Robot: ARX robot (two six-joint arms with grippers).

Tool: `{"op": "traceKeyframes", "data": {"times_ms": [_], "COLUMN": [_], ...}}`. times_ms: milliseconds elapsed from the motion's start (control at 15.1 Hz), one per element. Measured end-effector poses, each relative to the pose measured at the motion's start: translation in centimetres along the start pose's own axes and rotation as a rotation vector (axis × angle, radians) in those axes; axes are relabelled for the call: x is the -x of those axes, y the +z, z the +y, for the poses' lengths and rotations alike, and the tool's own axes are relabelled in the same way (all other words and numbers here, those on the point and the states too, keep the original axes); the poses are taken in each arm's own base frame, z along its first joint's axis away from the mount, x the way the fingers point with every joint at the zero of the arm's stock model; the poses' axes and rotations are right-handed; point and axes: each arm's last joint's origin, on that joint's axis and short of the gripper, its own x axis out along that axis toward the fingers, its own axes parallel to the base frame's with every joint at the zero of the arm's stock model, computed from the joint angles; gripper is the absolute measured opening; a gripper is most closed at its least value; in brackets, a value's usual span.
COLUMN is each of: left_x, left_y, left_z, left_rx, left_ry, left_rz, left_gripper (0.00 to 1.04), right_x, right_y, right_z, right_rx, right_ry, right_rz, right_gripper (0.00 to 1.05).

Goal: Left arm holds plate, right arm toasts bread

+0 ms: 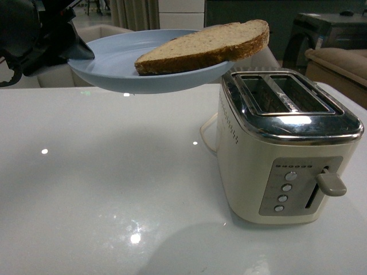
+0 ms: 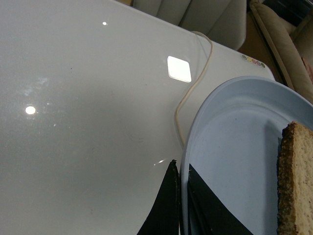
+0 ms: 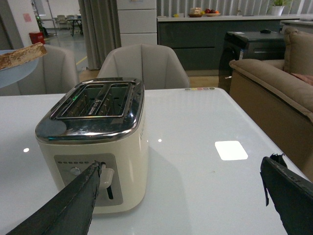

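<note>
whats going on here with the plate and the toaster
The left end effector is clamped on the rim of a pale blue plate and holds it in the air, beside and just above the toaster. A slice of bread lies on the plate, its end overhanging the rim toward the toaster's slots, which look empty. The right end effector is open and holds nothing, low in front of the toaster. No bread is in the toaster yet.

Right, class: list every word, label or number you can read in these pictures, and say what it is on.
Nothing can be read for certain.
Row of tiny marks on the control panel of the toaster: too small to read.
Lettering on the toaster's side: too blurred to read.
</note>
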Motion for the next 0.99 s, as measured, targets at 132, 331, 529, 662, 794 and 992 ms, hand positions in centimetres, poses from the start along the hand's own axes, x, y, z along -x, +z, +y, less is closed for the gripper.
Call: {"op": "traceKeyframes", "data": {"times_ms": [132, 331, 529, 662, 794, 992], "left_x": [0.0, 0.0, 0.0, 0.0, 0.0, 0.0], "left_y": [0.0, 0.0, 0.0, 0.0, 0.0, 0.0], "left_z": [0.0, 0.0, 0.0, 0.0, 0.0, 0.0], "left_rx": [0.000, 0.000, 0.000, 0.000, 0.000, 0.000], "left_ry": [0.000, -0.001, 0.000, -0.001, -0.001, -0.001], "left_rz": [0.000, 0.001, 0.003, 0.001, 0.002, 0.002], "left_gripper": [0.03, 0.03, 0.03, 0.03, 0.03, 0.03], "right_x": [0.0, -1.0, -4.4, -7.3, -10.1, -12.6], "right_y": [-0.3, 1.9, 9.2, 13.3, 16.2, 15.9], "right_z": [0.0, -0.5, -0.6, -0.4, 0.6, 2.4], "right_rx": [0.030, 0.129, 0.154, 0.153, 0.131, -0.001], "right_ry": [-0.041, -0.100, -0.074, -0.060, -0.016, 0.109], "right_rz": [0.092, 0.139, -0.022, -0.074, -0.069, 0.076], "right_gripper": [0.98, 0.98, 0.98, 0.98, 0.98, 0.98]}}
